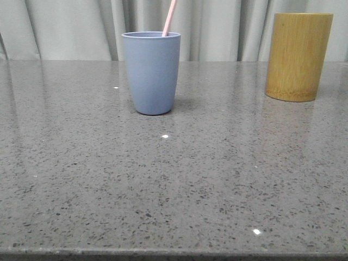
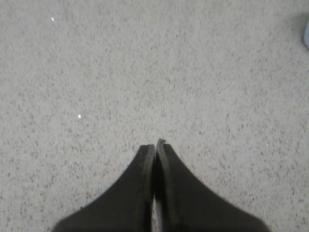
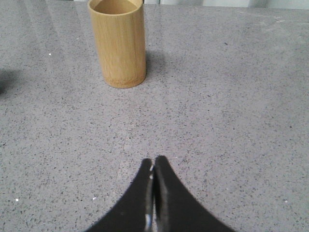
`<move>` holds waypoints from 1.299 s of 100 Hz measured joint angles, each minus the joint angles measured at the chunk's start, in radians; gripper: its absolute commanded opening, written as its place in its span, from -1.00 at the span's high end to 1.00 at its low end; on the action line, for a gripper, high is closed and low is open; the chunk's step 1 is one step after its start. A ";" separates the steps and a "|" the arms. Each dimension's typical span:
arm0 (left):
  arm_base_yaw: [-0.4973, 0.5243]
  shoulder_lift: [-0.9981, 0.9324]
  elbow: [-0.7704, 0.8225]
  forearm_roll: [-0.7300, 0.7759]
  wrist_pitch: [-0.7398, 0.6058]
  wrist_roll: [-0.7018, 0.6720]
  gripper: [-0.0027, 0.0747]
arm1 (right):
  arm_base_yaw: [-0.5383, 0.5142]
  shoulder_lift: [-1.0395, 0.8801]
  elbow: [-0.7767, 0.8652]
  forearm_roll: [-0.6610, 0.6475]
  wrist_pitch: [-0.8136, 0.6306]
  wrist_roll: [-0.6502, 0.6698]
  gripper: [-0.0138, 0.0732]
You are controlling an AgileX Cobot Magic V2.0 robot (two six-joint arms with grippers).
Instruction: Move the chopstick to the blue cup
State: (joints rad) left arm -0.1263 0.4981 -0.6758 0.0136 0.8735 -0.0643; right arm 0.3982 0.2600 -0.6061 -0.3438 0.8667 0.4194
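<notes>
At lower centre of each wrist view: both pincers together and empty, chopstick already standing in the blue cup.

The left pincer (image 2: 154,147) has its tips pressed together over bare speckled worktop (image 2: 96,72), holding nothing; a sliver of blue at the upper right edge of that frame is probably the cup. The right pincer (image 3: 153,164) is likewise together and empty, with the bamboo cylinder (image 3: 118,43) upright and apparently empty in the upper left of its frame. In the front view neither arm appears. The blue cup (image 1: 151,73) stands left of centre, well apart from the cylinder at upper right. One pink chopstick (image 1: 169,17) rises from the cup's rim, long axis near vertical, leaning slightly right. Judgement: transfer appears complete; the left arm seems nearer the cup.
</notes>
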 measured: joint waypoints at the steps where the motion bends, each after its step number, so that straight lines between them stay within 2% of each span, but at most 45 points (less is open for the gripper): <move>1: 0.000 -0.009 0.003 0.002 -0.005 0.000 0.98 | 0.000 0.000 0.000 0.000 0.000 0.000 0.84; 11: 0.000 -0.078 0.073 0.006 -0.134 0.000 0.98 | 0.000 0.000 0.000 0.000 0.000 0.000 0.84; 28: 0.000 -0.220 0.260 0.014 -0.490 0.000 0.98 | 0.000 0.000 0.000 0.000 0.000 0.000 0.84; 42: 0.018 -0.344 0.416 0.021 -0.653 0.000 0.98 | 0.000 0.000 0.000 0.000 0.000 0.000 0.84; 68: 0.061 -0.500 0.577 0.021 -0.690 0.002 0.98 | 0.000 0.000 0.000 0.000 0.000 0.000 0.84; 114: 0.064 -0.502 0.658 0.021 -0.704 0.002 0.98 | 0.000 0.000 0.000 0.000 0.000 0.000 0.84; 130: 0.029 -0.502 0.676 0.021 -0.707 0.001 0.98 | 0.000 0.000 0.000 0.000 0.000 0.000 0.84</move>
State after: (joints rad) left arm -0.0971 -0.0041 0.0006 0.0344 0.1665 -0.0638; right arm 0.3982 0.2600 -0.6061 -0.3438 0.8667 0.4194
